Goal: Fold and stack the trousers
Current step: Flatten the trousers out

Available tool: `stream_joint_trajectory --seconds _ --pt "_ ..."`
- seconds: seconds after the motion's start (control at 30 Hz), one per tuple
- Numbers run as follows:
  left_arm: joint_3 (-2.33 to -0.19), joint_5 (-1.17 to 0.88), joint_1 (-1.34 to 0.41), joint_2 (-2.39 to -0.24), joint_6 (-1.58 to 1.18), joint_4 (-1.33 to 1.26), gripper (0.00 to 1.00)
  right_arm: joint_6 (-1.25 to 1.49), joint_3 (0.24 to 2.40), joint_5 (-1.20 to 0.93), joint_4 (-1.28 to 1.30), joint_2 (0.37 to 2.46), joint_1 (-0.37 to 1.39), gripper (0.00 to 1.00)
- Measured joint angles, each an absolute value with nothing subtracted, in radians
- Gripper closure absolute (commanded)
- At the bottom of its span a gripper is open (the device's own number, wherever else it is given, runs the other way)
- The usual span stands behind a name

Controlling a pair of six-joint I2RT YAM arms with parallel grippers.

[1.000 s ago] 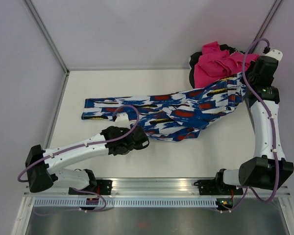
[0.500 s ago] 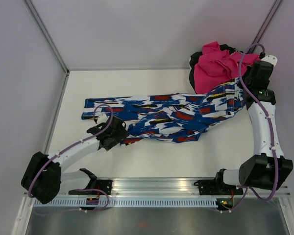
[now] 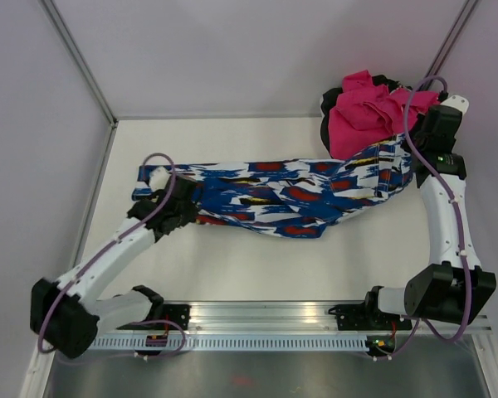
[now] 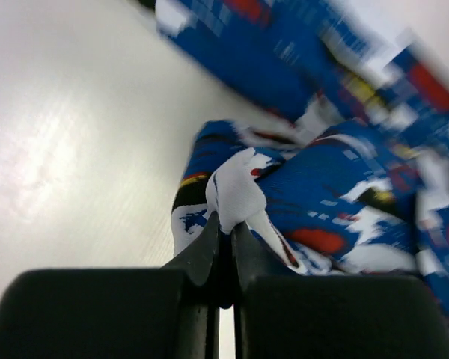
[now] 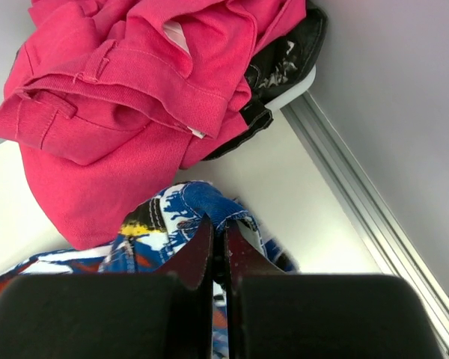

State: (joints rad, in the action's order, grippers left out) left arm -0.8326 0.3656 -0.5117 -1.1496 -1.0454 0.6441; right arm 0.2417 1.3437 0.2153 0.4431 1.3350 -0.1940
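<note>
The trousers, royal blue with white, red, black and yellow blotches, lie stretched across the table from left to right. My left gripper is shut on a pinched fold of trousers near the leg ends; in the top view the left gripper sits at the trousers' left end. At the right end, my right gripper is shut on the trousers' waist edge, which bunches over the fingertips. Seen from above, the right gripper is beside the pink pile.
A pile of pink clothing over a black garment lies in the back right corner, touching the trousers' waist. An aluminium frame rail runs along the right wall. Bare white table lies in front of the trousers.
My left gripper moved left and away along the lower leg to the leg ends and closed on the fabric. The trousers now lie straighter. The right gripper stayed shut on the waist.
</note>
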Motion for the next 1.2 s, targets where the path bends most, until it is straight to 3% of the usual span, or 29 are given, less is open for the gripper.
stream_joint_trajectory --seconds 0.2,0.3,0.37,0.43,0.6,0.9,1.0,1.2 --pt "-1.175 0.71 -0.492 -0.861 -1.024 0.929 0.94 0.258 1.298 0.214 0.461 1.313 -0.194 1.0" --pt "-1.137 0.805 -0.488 -0.688 -0.992 0.967 0.65 0.266 1.283 0.202 0.467 1.299 -0.193 1.0" --pt "-1.077 0.824 -0.485 -0.622 -0.981 0.99 0.21 0.268 1.282 0.195 0.468 1.292 -0.192 1.0" --pt "-1.019 0.813 -0.483 -0.611 -0.983 1.002 0.08 0.269 1.281 0.192 0.469 1.287 -0.192 1.0" --pt "-0.957 0.763 -0.483 -0.64 -0.985 1.047 0.0 0.266 1.259 0.191 0.484 1.27 -0.192 1.0" --pt "-0.917 0.76 -0.482 -0.69 -1.005 1.021 0.0 0.268 1.159 0.19 0.474 1.261 -0.195 1.0" --pt "-0.861 0.735 -0.459 -0.82 -1.028 0.99 0.01 0.27 1.139 0.189 0.475 1.273 -0.195 1.0" --pt "-0.74 0.576 -0.397 -1.033 -1.034 0.832 0.13 0.274 1.139 0.19 0.463 1.292 -0.195 1.0"
